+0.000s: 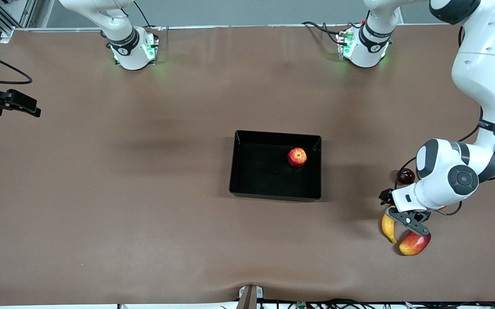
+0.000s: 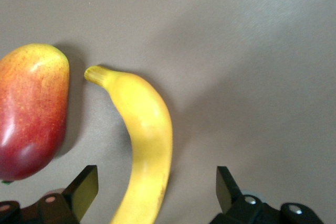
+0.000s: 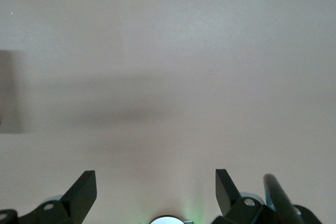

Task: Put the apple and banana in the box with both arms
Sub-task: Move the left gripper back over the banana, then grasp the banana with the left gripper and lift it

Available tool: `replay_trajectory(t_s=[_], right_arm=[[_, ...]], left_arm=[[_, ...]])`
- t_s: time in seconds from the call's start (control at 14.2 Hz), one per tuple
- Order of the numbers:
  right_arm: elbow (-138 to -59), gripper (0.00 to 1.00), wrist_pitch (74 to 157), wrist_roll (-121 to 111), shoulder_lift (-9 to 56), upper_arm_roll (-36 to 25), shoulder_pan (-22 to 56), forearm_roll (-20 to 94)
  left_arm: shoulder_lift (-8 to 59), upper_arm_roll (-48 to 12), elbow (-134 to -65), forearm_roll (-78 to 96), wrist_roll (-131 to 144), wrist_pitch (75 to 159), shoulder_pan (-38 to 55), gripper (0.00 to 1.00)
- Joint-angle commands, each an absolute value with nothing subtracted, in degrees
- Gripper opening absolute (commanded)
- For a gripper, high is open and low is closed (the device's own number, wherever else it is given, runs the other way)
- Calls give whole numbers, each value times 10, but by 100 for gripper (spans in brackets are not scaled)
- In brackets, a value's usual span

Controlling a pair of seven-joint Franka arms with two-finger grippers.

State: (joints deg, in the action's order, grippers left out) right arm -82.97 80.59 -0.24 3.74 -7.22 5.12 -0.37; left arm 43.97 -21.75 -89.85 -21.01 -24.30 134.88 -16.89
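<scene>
The apple lies inside the black box, at the side toward the left arm's end of the table. The yellow banana lies on the table near the left arm's end, nearer the front camera than the box. My left gripper hangs low over the banana, open, one finger on each side and neither touching it. My right gripper waits open over bare table at the right arm's end, holding nothing.
A red-yellow mango lies close beside the banana, just outside one left finger. A dark red round fruit sits beside the left arm's forearm. Brown tabletop surrounds the box.
</scene>
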Motion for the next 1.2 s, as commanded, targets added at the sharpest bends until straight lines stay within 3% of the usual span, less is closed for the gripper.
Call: replay_trajectory(t_s=[0.0,0.14,0.35,0.42,0.7,1.13], right_arm=[[-774,100,794,-60,65,-67,37,2],[-771,100,791,-62,64,-65,28,8],[-778,100,774,-61,51,-65,29,12],[-779,100,769,-60,47,-65,30,11],[-786,100,769,-60,47,-66,23,12],[-797,100,776,-61,36,-65,22,11]], left_arm=[[455,-218,-886,-239,-251,1360,-165,65],[462,-218,-886,-240,-251,1363,-166,62],[463,-209,-887,-243,-252,1370,-166,7],[461,-210,-887,-243,-253,1370,-166,0],[428,-229,-889,-243,-251,1354,-159,0],[347,-350,-885,-225,-78,1250,-157,0]])
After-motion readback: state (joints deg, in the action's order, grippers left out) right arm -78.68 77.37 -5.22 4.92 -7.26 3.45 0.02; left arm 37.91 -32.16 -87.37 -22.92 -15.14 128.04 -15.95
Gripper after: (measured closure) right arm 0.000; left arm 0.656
